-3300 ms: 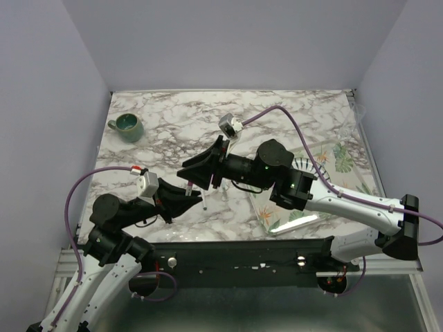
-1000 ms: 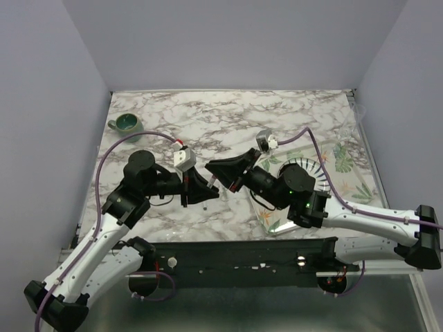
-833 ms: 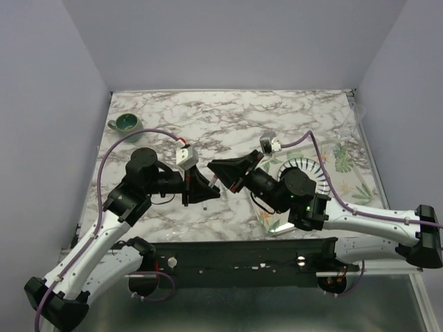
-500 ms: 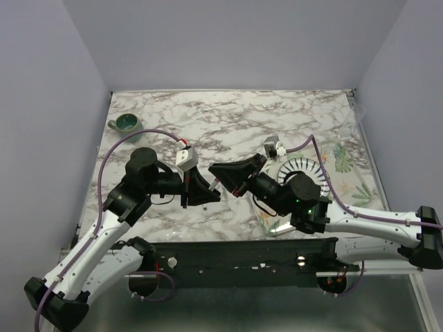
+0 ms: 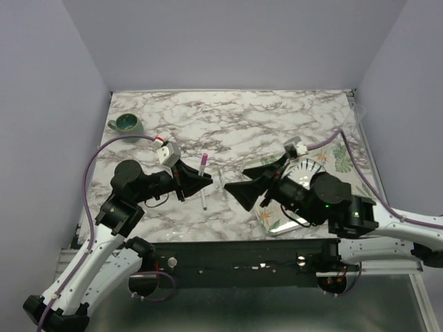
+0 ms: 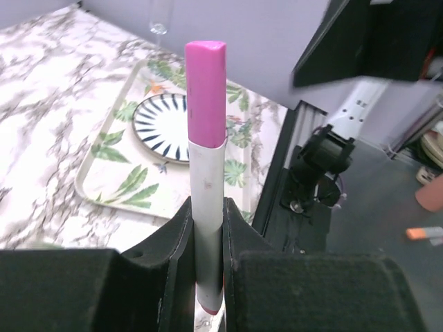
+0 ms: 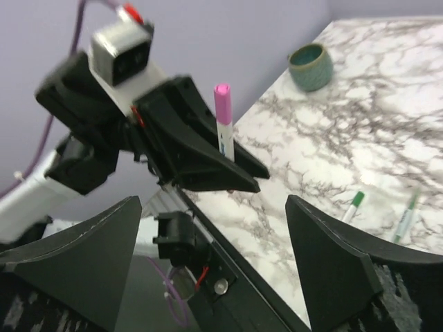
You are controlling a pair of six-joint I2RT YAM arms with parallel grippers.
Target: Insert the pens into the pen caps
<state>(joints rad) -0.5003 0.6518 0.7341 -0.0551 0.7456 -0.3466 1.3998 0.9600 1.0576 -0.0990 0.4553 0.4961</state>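
One pen (image 6: 205, 180) looks done; it stands in the left pincer (image 6: 208, 221), which is closed tight on it above the desk (image 5: 277, 117), with a pink cap (image 6: 205, 93) on top; the right pincer (image 7: 214, 200) is wide open and holds nothing. Two green pens (image 7: 354, 205) (image 7: 407, 211) lie on the desk; I cannot tell if they have caps, so they may be left to do. I count one desk, one tray (image 5: 344, 155), one plate (image 5: 304, 166), one mug (image 5: 128, 124), three pens, one sure cap.
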